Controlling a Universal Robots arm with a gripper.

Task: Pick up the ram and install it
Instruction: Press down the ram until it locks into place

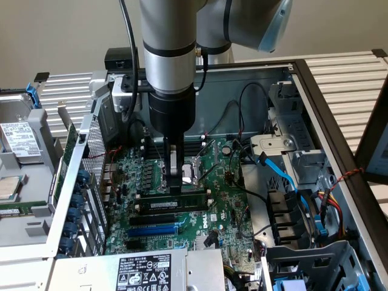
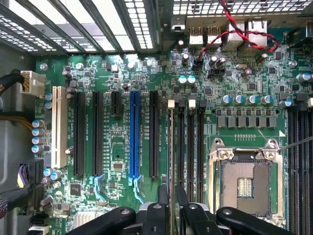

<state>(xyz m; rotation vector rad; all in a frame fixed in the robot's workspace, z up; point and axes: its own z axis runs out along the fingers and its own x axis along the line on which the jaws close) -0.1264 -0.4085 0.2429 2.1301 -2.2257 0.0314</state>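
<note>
The ram (image 1: pixel 173 204) stands on edge in a black memory slot on the motherboard (image 1: pixel 224 212), beside the open processor socket (image 2: pixel 244 183). The claw (image 1: pixel 175 189) sits at its mid-length, fingers drawn nearly together with the stick's thin top edge (image 2: pixel 170 147) between them, apparently pinching it. Assessment: the ram is light, stiff and thin, with fragile chips and contacts, and is best held by its flat faces at the centre, kept square to the slot. The arm hides the actual finger contact in the exterior view. Whether the ram is fully seated and its end latches are closed cannot be made out.
</note>
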